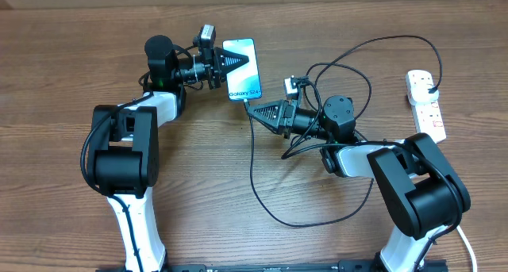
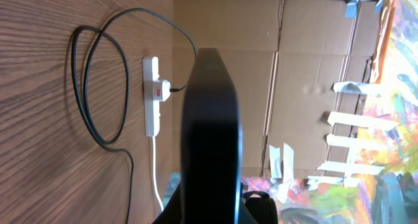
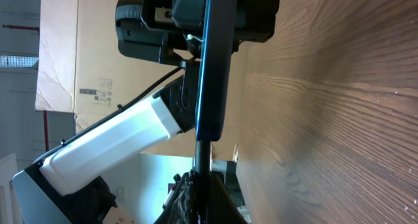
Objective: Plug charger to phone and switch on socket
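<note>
The right gripper has its fingers pressed together on the small connector tip of the charger, right at the bottom edge of the phone. From the right wrist camera the thin black lead runs straight up out of the fingertips into that edge. Whether the tip is fully seated I can't tell. Just beyond it, the phone lies flat with its bright light-blue screen facing up. It is raised well above the table, so from the side it shows only as a slim dark slab with a gap under it. The left gripper comes in from the opposite side and is clamped on the phone, one black tapered finger lying across the glass. Behind the right gripper the charger lead drops toward the arm bases in a long loose loop over the wood-grain top, then swings back around that arm in more loops. Well off beyond the right arm's elbow sits the socket, a white elongated strip. The charger's white plug is pushed into it beside a small red switch, and a thick white cord trails from one end. Past the table edge stands creased brown cardboard.
</note>
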`<state>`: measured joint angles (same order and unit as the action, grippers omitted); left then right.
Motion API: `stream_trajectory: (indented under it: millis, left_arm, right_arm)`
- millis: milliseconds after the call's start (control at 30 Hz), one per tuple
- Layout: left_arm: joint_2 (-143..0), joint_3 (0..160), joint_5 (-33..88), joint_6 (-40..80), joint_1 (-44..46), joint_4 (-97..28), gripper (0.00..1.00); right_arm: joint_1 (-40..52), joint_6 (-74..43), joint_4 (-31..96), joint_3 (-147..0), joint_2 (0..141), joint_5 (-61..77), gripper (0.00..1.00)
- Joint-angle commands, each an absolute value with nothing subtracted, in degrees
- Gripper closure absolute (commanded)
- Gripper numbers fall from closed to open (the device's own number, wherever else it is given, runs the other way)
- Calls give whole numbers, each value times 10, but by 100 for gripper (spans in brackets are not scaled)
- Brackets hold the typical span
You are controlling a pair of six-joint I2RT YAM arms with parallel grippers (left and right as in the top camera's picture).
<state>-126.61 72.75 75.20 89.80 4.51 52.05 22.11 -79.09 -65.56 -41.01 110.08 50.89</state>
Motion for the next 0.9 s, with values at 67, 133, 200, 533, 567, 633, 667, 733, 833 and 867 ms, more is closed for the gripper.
stream_trajectory:
  millis: [67, 133, 200, 533, 567, 633, 667, 733, 833, 867]
  left_arm:
    - [-1257, 733, 772, 883, 51, 524, 96]
    - [-1257, 733, 771, 883, 51, 524, 96]
    - [-1257, 733, 769, 883, 51, 524, 95]
    - [-1257, 733, 761, 882, 55, 525, 96]
    - [-1257, 733, 761, 882, 55, 525, 95]
    - [-1257, 733, 759, 876, 57, 525, 96]
    - [-1257, 733, 759, 872, 57, 525, 96]
    - [-1257, 733, 758, 872, 60, 524, 96]
    - [-1257, 733, 758, 872, 62, 525, 95]
    - [-1257, 733, 759, 872, 62, 525, 95]
  right_arm:
    - [212, -791, -657, -406, 1096, 454, 96]
    - [212, -791, -644, -406, 1096, 445, 96]
    - [213, -790, -631, -406, 1096, 438, 96]
    - [218, -784, -634, -406, 1096, 410, 96]
    - [218, -784, -637, -406, 1096, 409, 96]
    - [219, -784, -644, -406, 1096, 404, 96]
    - [222, -784, -649, -406, 1096, 399, 96]
    - [225, -784, -651, -406, 1096, 393, 96]
    - [225, -784, -651, -406, 1096, 384, 96]
    - [225, -784, -651, -406, 1096, 382, 96]
